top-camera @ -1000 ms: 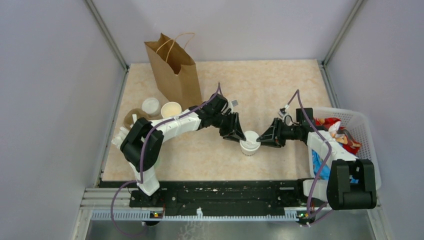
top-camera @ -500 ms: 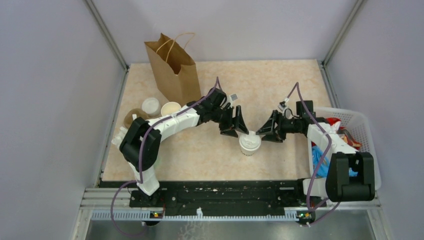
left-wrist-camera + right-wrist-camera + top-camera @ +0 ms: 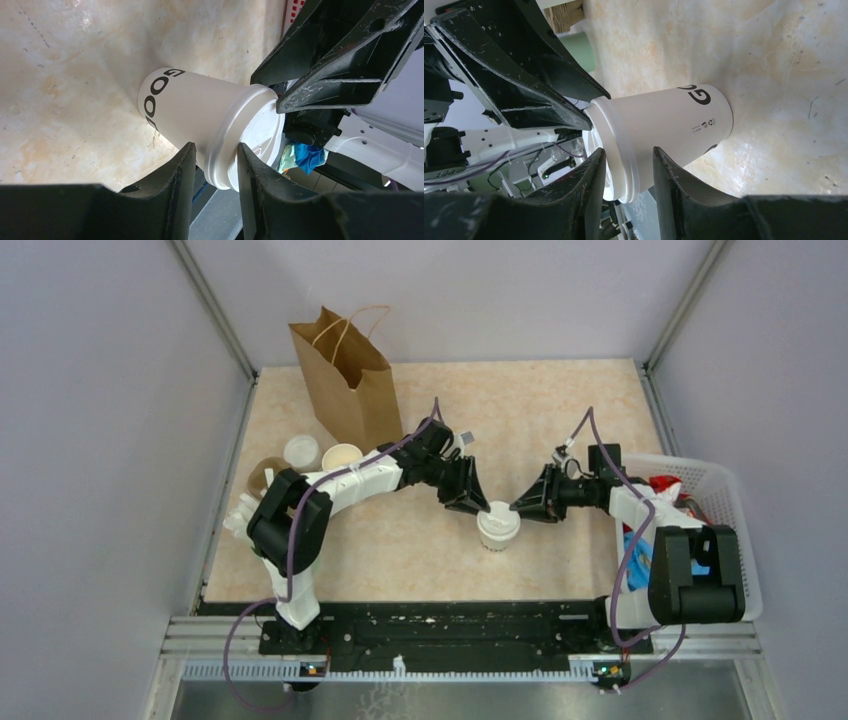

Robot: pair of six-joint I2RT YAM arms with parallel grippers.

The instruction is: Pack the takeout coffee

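At mid-frame on the bench (image 3: pixel 560 410), the takeout coffee (image 3: pixel 498 527) stood upright. The left gripper (image 3: pixel 480 508) and right gripper (image 3: pixel 519 508) each pinched its lid rim from opposite sides, jaws narrowly parted.

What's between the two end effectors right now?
The takeout coffee, upright; top view shows the left end effector and right end effector gripping its lid rim from opposite sides.

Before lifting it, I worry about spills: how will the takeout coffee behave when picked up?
The takeout coffee is a paper cup, so its wall probably dents under a hard squeeze. Its plastic lid looks only pressed on and might pop off. Narrower base than top: may tip.
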